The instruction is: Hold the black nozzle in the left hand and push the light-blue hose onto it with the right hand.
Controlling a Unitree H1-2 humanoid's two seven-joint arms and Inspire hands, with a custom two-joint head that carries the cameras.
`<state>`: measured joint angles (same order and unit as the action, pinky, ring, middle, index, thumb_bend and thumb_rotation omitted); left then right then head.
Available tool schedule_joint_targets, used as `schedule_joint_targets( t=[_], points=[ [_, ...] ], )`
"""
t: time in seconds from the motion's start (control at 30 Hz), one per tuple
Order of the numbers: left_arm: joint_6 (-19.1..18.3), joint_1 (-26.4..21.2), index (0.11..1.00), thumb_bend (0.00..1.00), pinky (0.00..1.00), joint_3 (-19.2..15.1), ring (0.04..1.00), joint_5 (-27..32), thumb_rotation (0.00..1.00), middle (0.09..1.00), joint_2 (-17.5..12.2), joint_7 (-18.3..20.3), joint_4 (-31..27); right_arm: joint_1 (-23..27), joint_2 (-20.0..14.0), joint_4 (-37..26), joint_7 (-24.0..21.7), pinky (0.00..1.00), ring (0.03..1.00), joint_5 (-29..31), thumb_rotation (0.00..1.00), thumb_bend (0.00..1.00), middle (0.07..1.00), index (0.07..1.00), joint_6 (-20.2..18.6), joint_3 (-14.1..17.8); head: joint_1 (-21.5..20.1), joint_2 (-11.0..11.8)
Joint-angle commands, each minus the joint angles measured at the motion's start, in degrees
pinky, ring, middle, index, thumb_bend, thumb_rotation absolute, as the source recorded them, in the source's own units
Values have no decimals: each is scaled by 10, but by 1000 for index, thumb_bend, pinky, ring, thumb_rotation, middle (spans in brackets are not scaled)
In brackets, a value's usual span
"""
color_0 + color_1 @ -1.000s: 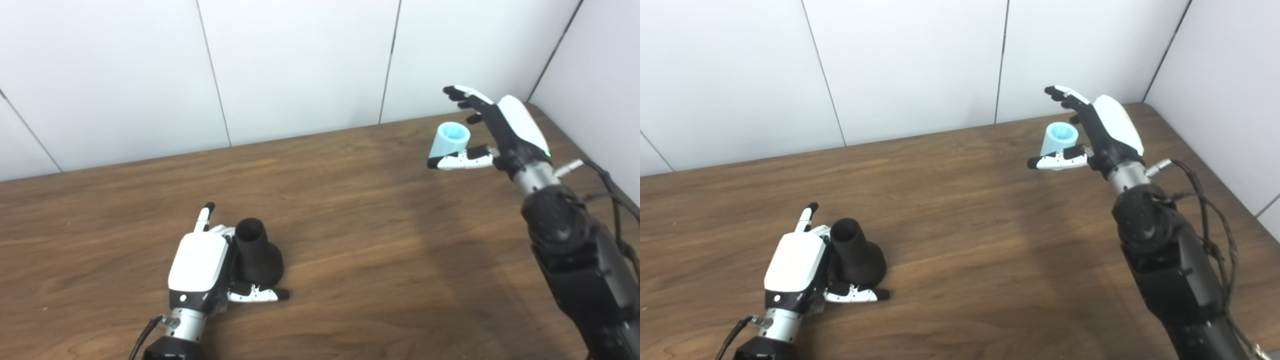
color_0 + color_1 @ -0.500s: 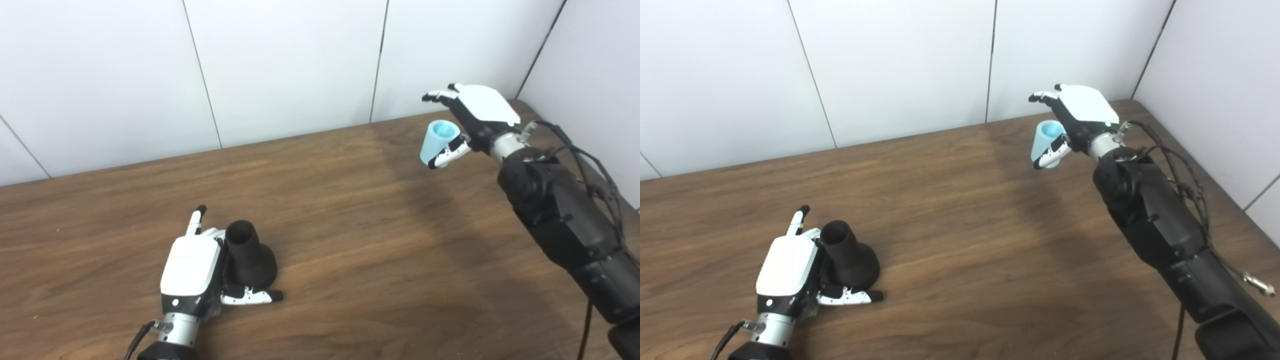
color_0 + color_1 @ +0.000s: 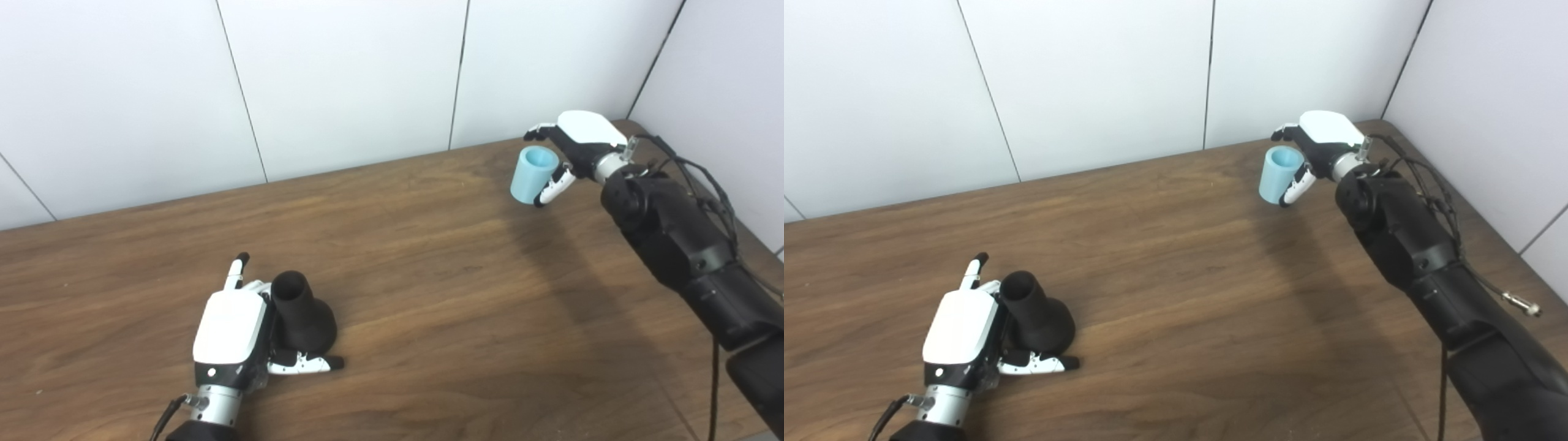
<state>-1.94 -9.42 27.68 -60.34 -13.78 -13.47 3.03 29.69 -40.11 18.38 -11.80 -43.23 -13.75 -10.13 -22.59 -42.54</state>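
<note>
Two hands: right hand (image 3: pixel 579 138) fingers clasp the smooth hose (image 3: pixel 533 174); left hand (image 3: pixel 231 327) apparently cradles the matte flared nozzle (image 3: pixel 302 312).

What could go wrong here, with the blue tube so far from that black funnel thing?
The right hand seems to be around the side of the light-blue hose piece, which might slip during the long carry. The black flared nozzle stands on the wooden table, loosely cradled by the left hand; pushing could tip it.

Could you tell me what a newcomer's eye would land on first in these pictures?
Probably the light-blue hose, the only bright colour, held by the right hand at the table's far right corner. Next, the black nozzle standing on the dark wooden table at the near left, with the left hand curled beside it.
</note>
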Motion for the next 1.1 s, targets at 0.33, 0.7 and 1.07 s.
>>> schedule_joint_targets(
  t=[0.33, 0.7, 1.07],
  points=[
    [-5, 82, 493, 525, 995, 13, 583, -4, 0, 471, -31, 9, 69, 30, -7, 15, 58, 724, 812, 20, 92, 844, 791, 764, 19, 16, -2, -4],
    [-7, 83, 492, 525, 1000, 14, 596, -7, 0, 475, -32, 9, 68, 32, -2, 13, 65, 691, 780, 31, 75, 850, 780, 754, 17, 19, 1, -7],
    [-12, 83, 493, 525, 1000, 15, 591, -9, 0, 473, -30, 12, 67, 32, 2, 18, 55, 669, 742, 47, 113, 860, 767, 762, 11, 23, 3, -9]
  ],
)
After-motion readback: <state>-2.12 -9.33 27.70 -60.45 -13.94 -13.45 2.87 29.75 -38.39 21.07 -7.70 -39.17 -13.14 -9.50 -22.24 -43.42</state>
